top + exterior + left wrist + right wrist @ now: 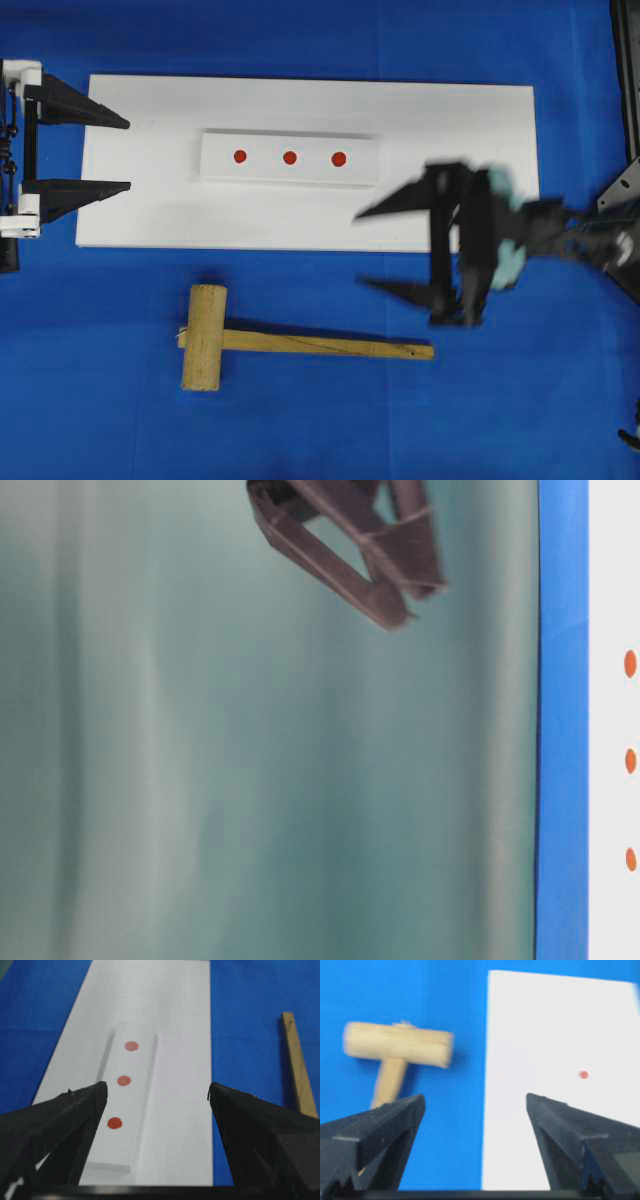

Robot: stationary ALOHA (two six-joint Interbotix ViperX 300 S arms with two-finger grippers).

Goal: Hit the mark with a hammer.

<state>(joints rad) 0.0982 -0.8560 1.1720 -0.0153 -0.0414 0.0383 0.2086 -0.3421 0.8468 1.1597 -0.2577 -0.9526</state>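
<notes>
On the blue cloth (100, 420), just below the long white board (480, 130), the hammer (290, 343) is being left lying flat, its thick head to the left and its slim handle running right, touched by nothing. Atop the board, a smaller white strip (220, 165) is being shown with 3 red marks (290, 157) in a row. At the board's left end, the left gripper (128, 154) is being held with its jaws spread wide and nothing between them; from its wrist camera, the strip and marks are being framed between the fingers, the handle at the right edge. Over the board's lower right corner, the right gripper (358, 248) is being caught in blur, jaws wide apart and empty, near the handle's end but clear of it.
</notes>
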